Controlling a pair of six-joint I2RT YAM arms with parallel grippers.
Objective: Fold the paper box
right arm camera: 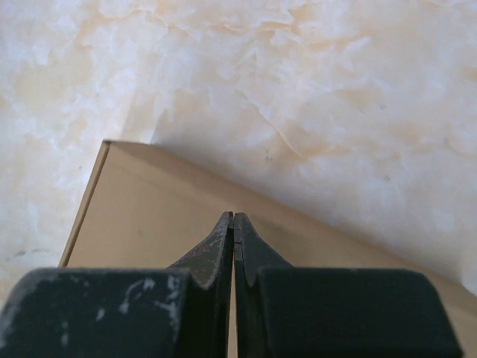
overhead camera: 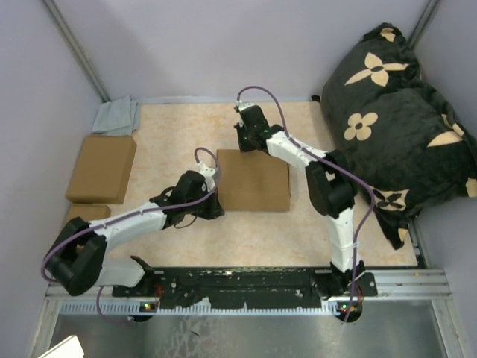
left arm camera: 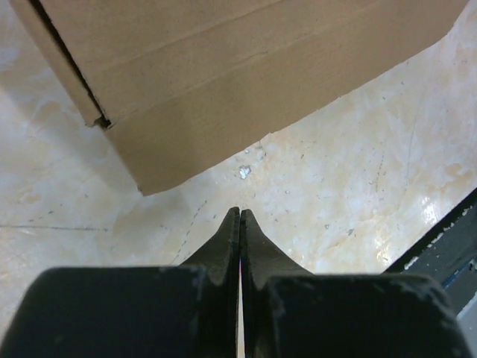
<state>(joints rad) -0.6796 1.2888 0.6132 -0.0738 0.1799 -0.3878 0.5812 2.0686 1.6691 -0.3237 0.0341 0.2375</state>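
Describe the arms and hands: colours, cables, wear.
Left arm and right arm: white links, black joints, a purple cable looped along each. Left hand and right hand: black, two tapered fingers, scuffed whitish housings.

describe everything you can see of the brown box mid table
The paper box is plain brown cardboard, folded into a shallow closed rectangle lying flat on the table. Its side wall shows a crease line and a dark gap at one corner. The shut left claw sits just off a corner, apart; the shut right claw is over its top near the far edge, contact unclear.
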